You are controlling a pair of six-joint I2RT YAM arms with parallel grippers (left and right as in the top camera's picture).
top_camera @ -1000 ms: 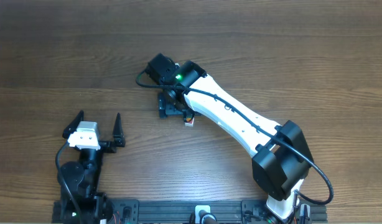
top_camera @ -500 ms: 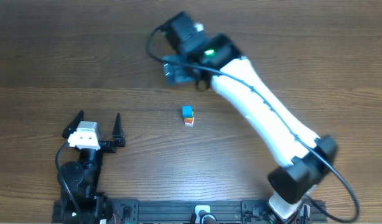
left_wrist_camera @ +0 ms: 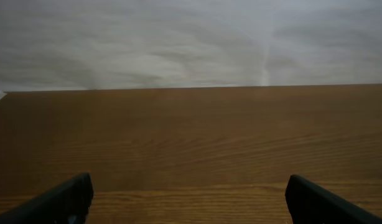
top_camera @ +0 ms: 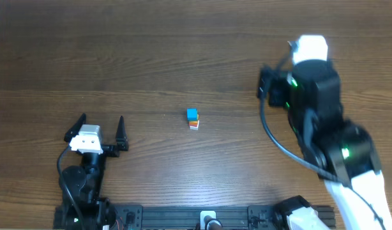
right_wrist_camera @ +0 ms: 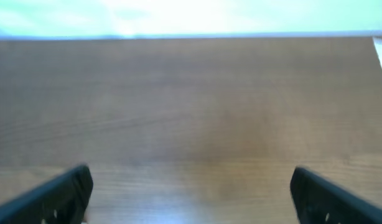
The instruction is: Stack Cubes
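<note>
Two cubes at least stand as one stack point(top_camera: 192, 119) at mid-table point(top_camera: 183, 38), well apart from both arms, blue cube point(top_camera: 192, 114) topmost. A second ago your right gripper point(right_wrist_camera: 190, 194) sat over it; it has swung clear to the right, jaws spread, empty. Stacking looks done. Left gripper point(top_camera: 99, 130) sits by its base, jaws spread. Below the blue you get orange, then a white sliver, too small to count
</note>
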